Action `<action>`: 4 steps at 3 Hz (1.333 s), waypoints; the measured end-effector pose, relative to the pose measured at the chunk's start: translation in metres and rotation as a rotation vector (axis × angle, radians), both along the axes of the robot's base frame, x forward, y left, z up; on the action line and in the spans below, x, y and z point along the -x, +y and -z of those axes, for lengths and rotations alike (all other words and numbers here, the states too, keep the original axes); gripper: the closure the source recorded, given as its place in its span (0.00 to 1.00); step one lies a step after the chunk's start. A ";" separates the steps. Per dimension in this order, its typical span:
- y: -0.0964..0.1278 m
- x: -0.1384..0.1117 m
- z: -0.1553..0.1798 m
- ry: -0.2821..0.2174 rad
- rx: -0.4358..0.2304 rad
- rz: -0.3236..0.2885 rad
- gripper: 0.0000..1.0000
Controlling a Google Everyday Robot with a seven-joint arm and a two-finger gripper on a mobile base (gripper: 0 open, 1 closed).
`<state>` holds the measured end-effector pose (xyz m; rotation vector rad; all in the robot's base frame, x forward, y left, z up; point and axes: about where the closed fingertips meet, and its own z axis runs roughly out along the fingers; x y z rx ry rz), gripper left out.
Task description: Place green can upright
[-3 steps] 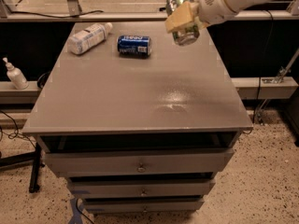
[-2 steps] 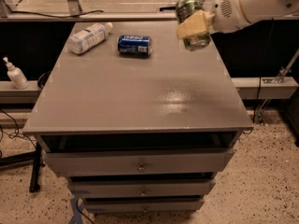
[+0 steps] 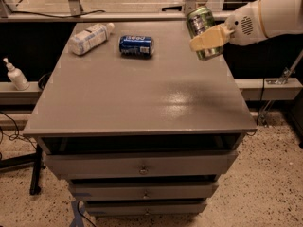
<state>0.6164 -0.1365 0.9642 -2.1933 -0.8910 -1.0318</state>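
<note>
The green can (image 3: 201, 23) is a light-green metallic can, held nearly upright in the air above the far right part of the grey cabinet top (image 3: 142, 93). My gripper (image 3: 208, 38) comes in from the right on a white arm and is shut on the green can; a tan finger (image 3: 210, 38) crosses the can's lower front. The can hangs above the surface, not touching it.
A dark-blue can (image 3: 136, 46) lies on its side at the far middle of the top. A white-labelled plastic bottle (image 3: 90, 38) lies at the far left. A soap dispenser (image 3: 14, 74) stands on a ledge to the left. Drawers (image 3: 142, 167) are below.
The gripper with the green can has moved to the right and slightly down, and the can has turned more upright.
</note>
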 end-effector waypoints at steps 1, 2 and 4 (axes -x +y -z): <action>0.008 -0.001 -0.003 -0.041 -0.049 -0.045 1.00; 0.016 0.003 0.014 -0.098 -0.135 -0.132 1.00; 0.014 0.026 0.056 -0.244 -0.299 -0.289 1.00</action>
